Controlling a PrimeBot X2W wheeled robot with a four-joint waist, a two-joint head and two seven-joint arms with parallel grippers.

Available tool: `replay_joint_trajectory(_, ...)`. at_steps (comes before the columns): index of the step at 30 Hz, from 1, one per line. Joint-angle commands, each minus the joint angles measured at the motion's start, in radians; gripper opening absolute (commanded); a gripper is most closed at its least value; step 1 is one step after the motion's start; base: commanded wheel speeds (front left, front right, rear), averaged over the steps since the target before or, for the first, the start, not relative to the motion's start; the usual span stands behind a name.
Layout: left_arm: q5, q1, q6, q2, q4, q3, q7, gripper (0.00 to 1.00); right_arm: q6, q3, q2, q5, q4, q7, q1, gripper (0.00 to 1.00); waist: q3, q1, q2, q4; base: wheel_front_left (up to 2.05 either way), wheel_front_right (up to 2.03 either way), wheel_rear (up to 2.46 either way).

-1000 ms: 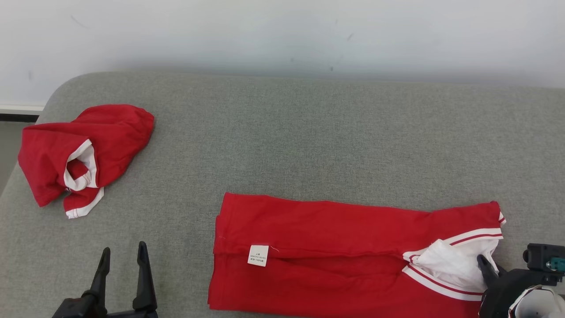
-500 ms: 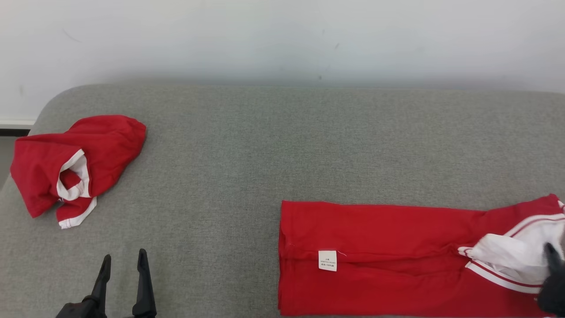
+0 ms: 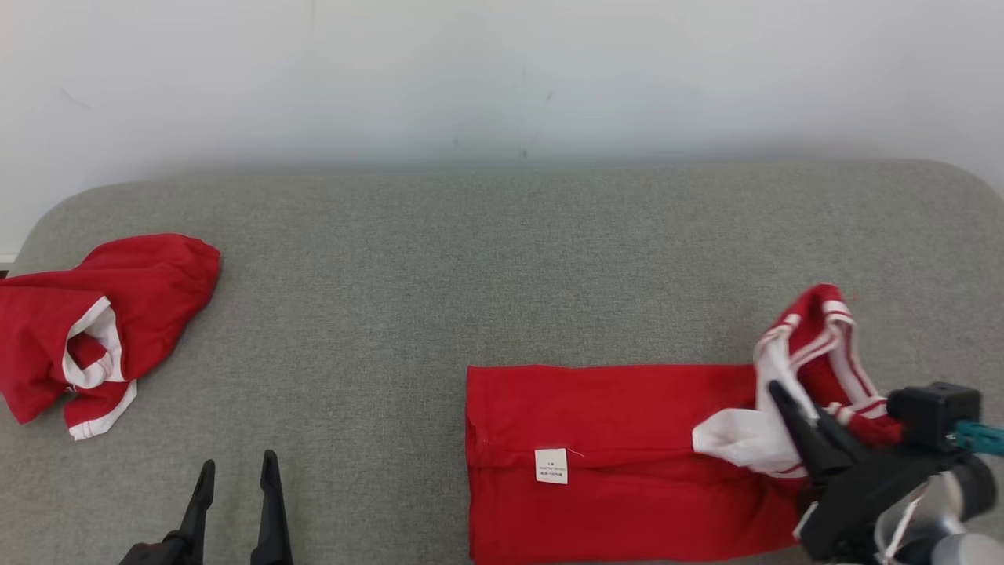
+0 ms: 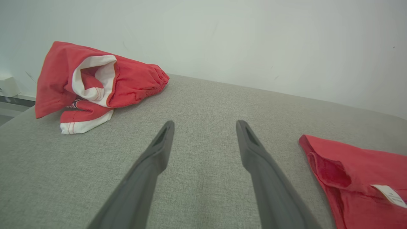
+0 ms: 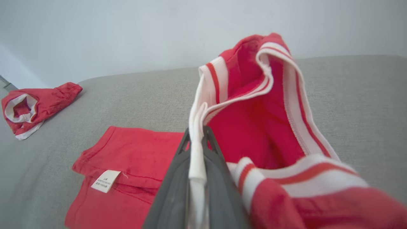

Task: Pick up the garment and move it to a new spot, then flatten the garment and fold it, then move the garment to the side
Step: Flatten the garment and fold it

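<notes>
The red garment [image 3: 612, 424] with white striped trim lies folded lengthwise on the grey cushion, a white label on its near left part. My right gripper [image 3: 780, 392] is shut on the white trim at the garment's right end [image 5: 254, 105] and holds that end lifted off the cushion and turned toward the left. In the right wrist view the white edge runs between the closed fingers [image 5: 178, 171]. My left gripper [image 3: 235, 471] stands open at the lower left, over bare cushion, with nothing between its fingers [image 4: 155, 156].
A second red garment [image 3: 94, 322] with white trim lies crumpled at the cushion's far left edge [image 4: 95, 79]. The grey cushion [image 3: 471, 275] stretches wide behind both, ending at a white wall.
My right gripper has raised the garment's striped right end and carried it leftward. The camera has shifted, so the whole scene sits differently. The left gripper stays open.
</notes>
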Motion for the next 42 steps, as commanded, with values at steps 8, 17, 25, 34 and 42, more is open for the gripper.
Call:
replay_joint_trajectory(8,-0.012,-0.021,-0.001,-0.001,0.019,-0.017,-0.003,1.00,-0.003,0.115,0.092,-0.018,-0.104,0.040,-0.004,0.00,0.005,0.0000,0.0000,0.052,0.00,0.00,0.00)
replay_joint_trajectory(17,-0.018,-0.048,-0.003,-0.001,0.041,-0.049,-0.003,1.00,-0.003,0.204,0.161,-0.051,0.005,-0.005,-0.082,0.00,0.017,0.0000,0.0000,0.126,0.00,0.00,0.00)
replay_joint_trajectory(25,-0.029,-0.057,0.000,-0.001,0.052,-0.059,-0.003,1.00,-0.003,0.234,0.174,-0.048,0.099,-0.051,-0.117,0.41,0.027,0.0000,0.0000,0.150,0.00,0.00,0.00)
replay_joint_trajectory(34,-0.028,-0.057,-0.001,-0.001,0.058,-0.048,-0.003,1.00,-0.003,0.257,0.150,-0.022,0.037,-0.181,-0.143,1.00,0.019,0.0000,0.0000,0.116,0.00,0.00,0.00)
replay_joint_trajectory(42,-0.004,-0.036,-0.005,-0.001,0.039,-0.027,-0.003,1.00,-0.003,0.121,0.129,-0.046,-0.032,-0.305,-0.102,1.00,-0.001,0.0000,0.0000,0.078,0.00,0.00,0.00)
